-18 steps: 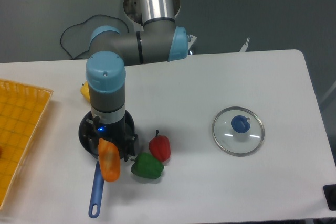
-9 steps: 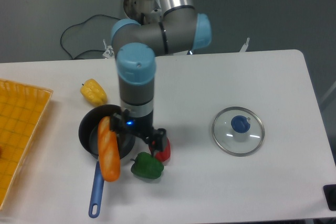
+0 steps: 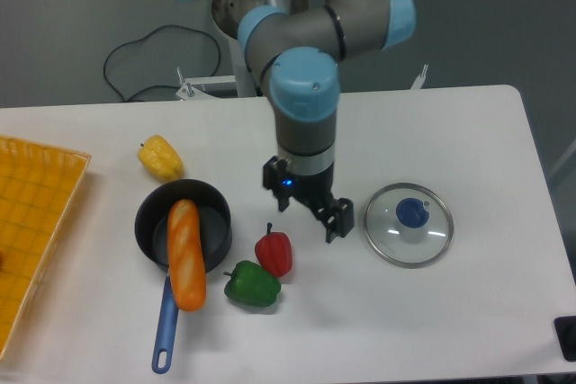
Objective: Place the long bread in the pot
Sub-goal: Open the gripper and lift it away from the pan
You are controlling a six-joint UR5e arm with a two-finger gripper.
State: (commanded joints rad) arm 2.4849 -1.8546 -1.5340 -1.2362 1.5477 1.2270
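the long bread lies across the pot, its upper end inside the black bowl and its lower end sticking out over the front rim, right above the root of the blue handle, so the loaf is tilted rather than flat in the bottom. the pot stands on the white table, left of centre, with its handle pointing toward the near edge. the gripper hangs over bare tabletop between the pot and the glass lid, well apart from the bread; its two dark fingers are spread with nothing between them. the arm above it is bent over the table, its grey wrist with the light blue cap pointing down. a red bell pepper sits just right of the pot, below and a little left of the gripper, and a green bell pepper lies just in front of it, the two touching or nearly so. a yellow bell pepper rests near the pot's upper left rim. the lid lies flat with its blue knob up. at the left edge is a yellow mesh tray, and a black cable loops behind the table.
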